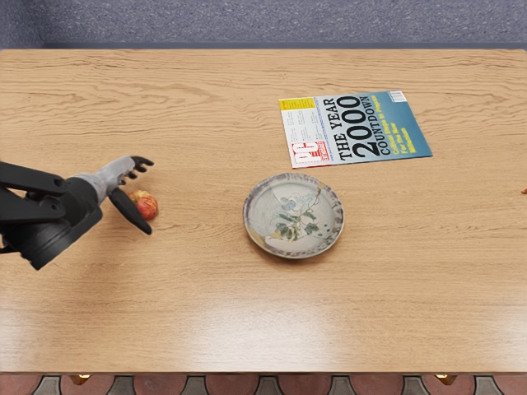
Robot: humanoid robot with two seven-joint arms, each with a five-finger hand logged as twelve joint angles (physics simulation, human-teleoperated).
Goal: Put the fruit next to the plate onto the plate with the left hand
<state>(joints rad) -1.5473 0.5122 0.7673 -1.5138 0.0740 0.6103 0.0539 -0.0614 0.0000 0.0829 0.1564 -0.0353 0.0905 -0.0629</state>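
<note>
My left robot hand (115, 185) hung open beside the fruit (146, 205); I judged it firm, roll-prone, best gripped across its middle.

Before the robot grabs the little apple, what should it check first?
1. Left hand is beside the apple: ok.
2. Hand open, fingers spread and ready to close: ok.
3. Apple gripped: not ok, not yet.
4. Fingers touching the apple: cannot tell.
5. Plate sits flat on the table, to the apple's right in the picture: ok.
6. Magazine lies off the path to the plate: ok.
</note>
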